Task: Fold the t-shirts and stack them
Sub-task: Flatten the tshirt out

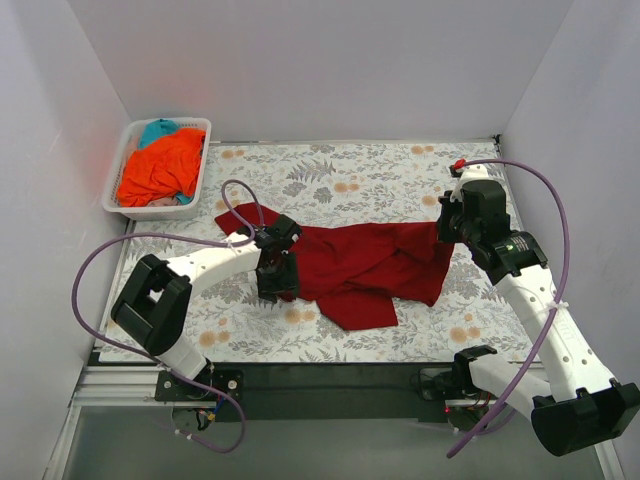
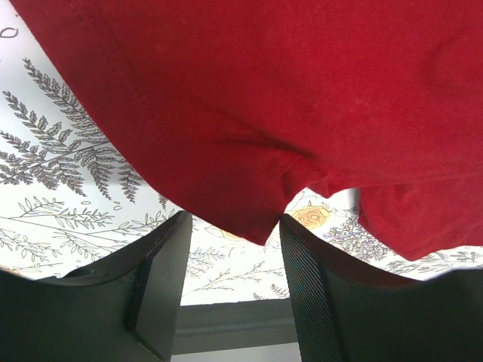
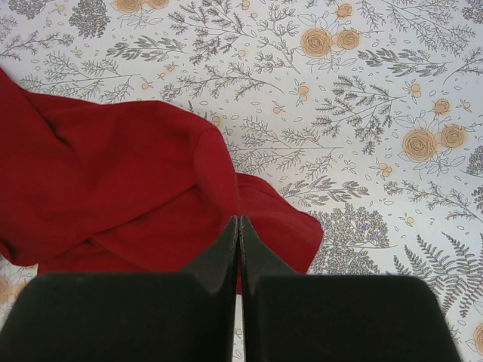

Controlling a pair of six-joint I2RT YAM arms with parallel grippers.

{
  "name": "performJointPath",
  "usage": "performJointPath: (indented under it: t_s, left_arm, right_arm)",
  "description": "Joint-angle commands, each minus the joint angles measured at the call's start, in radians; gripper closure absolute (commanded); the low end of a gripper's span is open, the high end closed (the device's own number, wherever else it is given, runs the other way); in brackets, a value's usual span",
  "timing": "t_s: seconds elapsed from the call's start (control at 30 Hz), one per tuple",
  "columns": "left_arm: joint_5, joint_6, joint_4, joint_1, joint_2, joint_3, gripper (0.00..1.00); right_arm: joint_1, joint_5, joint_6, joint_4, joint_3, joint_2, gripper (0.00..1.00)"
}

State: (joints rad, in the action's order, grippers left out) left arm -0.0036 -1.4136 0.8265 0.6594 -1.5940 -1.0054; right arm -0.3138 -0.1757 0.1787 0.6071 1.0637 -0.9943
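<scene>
The dark red t-shirt point(image 1: 370, 265) is lying crumpled mid-table point(image 1: 300, 372), and the arms are flanking it, I'd judge to stretch it flat for folding. The left claw point(image 1: 277, 272) is hanging spread at its left end with a fold poking between the fingers point(image 2: 162, 279), while the right claw point(image 1: 450, 225) is sitting pressed together at its right end, and I cannot tell if it is nipping cloth. The orange t-shirt point(image 1: 160, 170) and teal t-shirt point(image 1: 158, 130) are waiting in the white basket point(image 1: 120, 207) at the far left corner, a floral tablecloth point(image 1: 350, 175) is covering the surface, and plain white walls point(image 1: 320, 60) are closing in three sides.
</scene>
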Motion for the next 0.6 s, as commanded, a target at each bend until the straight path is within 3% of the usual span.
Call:
performJointPath:
  t_s: [0.0,0.33,0.57]
  left_arm:
    - [0.002,-0.007,-0.012,0.009,0.020,-0.004,0.51]
    - [0.062,-0.016,0.097,0.023,0.170,-0.075,0.51]
    - [-0.013,-0.021,0.023,0.028,0.102,0.028,0.50]
  right_arm:
    - [0.005,-0.001,0.002,-0.013,-0.002,0.019,0.99]
    - [0.005,0.002,0.004,-0.013,-0.002,0.016,0.99]
    - [0.005,0.007,0.008,-0.021,-0.024,0.014,0.99]
